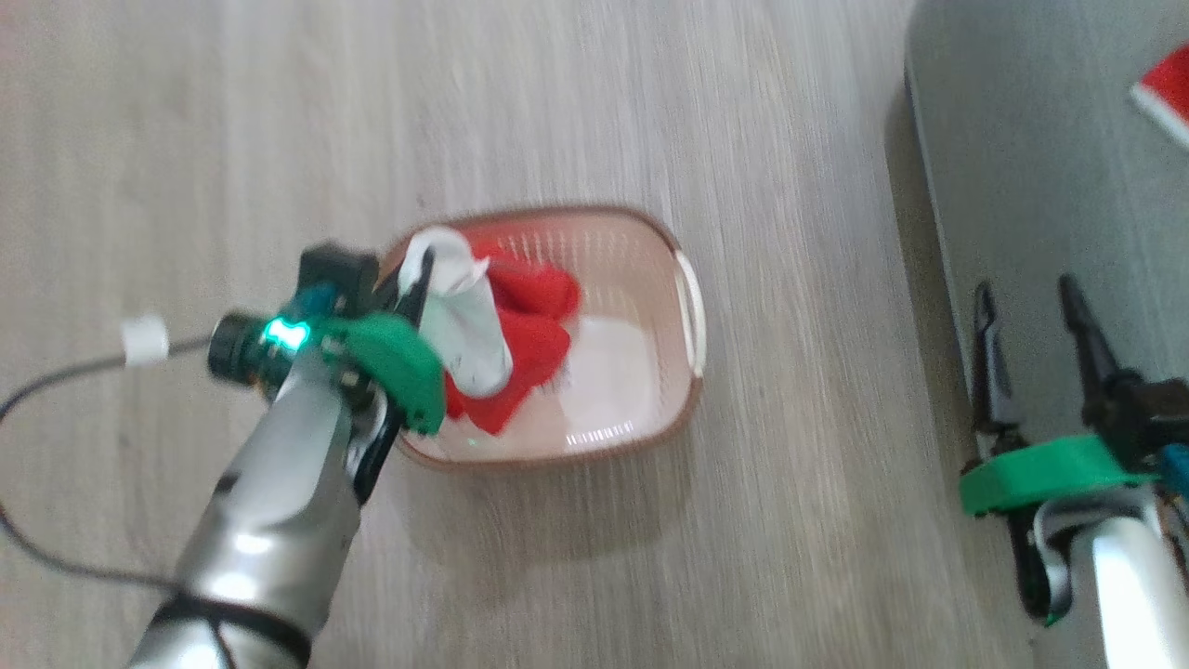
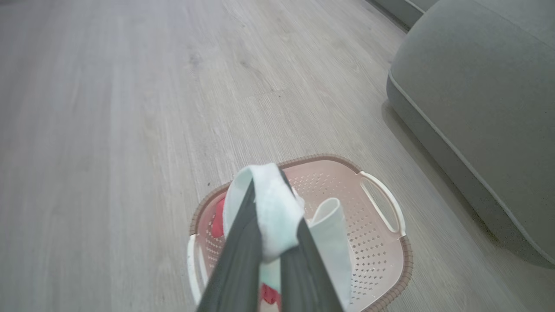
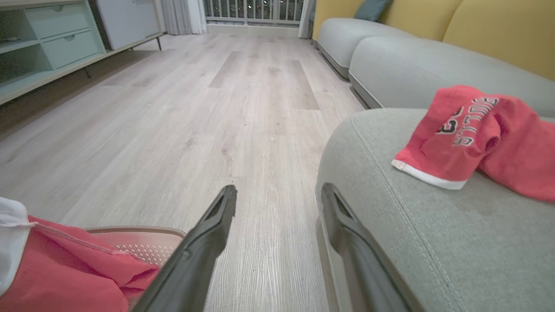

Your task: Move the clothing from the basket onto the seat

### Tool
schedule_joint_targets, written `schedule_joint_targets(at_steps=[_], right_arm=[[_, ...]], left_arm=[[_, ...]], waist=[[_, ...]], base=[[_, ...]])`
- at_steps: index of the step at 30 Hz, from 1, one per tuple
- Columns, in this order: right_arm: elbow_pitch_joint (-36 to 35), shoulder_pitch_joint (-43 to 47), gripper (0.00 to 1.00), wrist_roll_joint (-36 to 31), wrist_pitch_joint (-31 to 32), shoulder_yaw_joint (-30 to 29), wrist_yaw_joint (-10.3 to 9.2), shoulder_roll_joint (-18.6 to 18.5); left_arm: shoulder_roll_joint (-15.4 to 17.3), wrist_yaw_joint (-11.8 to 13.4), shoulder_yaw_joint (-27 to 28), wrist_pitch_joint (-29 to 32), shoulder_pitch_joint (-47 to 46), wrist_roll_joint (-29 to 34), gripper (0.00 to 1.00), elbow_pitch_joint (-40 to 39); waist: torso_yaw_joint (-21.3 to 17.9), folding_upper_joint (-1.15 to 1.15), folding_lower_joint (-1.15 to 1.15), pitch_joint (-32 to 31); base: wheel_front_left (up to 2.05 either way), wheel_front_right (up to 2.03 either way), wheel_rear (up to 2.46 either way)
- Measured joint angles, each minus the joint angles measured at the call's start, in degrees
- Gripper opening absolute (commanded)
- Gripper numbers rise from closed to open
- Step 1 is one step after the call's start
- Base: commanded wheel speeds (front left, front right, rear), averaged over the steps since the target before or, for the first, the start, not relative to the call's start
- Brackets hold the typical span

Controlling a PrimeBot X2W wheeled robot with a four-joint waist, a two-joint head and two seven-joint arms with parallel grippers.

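Note:
The cream basket [image 1: 641, 279] with a brown rim stands on the wood floor. My left gripper [image 1: 425, 271] is shut on a white fold of the red and white clothing [image 1: 525, 348], which hangs lifted above the basket's left end. In the left wrist view the fingers [image 2: 243, 242] pinch the white fabric [image 2: 273, 216] over the basket [image 2: 373, 242]. The grey seat [image 1: 1040, 139] lies to the right. My right gripper [image 1: 1026, 302] is open and holds nothing at the seat's edge. A red "BULLS" garment [image 3: 468, 138] lies on the seat [image 3: 412, 234].
A dark cable with a white clip [image 1: 144, 339] runs over the floor left of my left arm. Farther off are a pale sideboard [image 3: 52, 43], another grey cushion [image 3: 412, 65] and yellow backrests [image 3: 498, 30]. Bare floor separates basket and seat.

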Motion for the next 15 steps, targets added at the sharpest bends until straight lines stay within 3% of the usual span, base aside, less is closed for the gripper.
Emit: schedule_joint_targets(at_steps=[4, 15], right_arm=[[1.9, 1.0, 1.0, -1.4, 0.0, 0.9, 0.0, 0.0], [4.9, 6.4, 1.0, -1.4, 0.0, 1.4, 0.0, -0.4]], left_arm=[[2.4, 1.8, 1.6, 0.0, 8.1, -0.8, 0.0, -6.9], [4.5, 7.3, 4.9, 1.1, 24.7, -3.9, 0.0, -21.2]], waist=[[1.7, 0.0, 0.0, -6.1], [3.2, 0.0, 0.0, -17.2]], base=[[0.0, 0.0, 0.0], [0.0, 0.0, 0.0]])
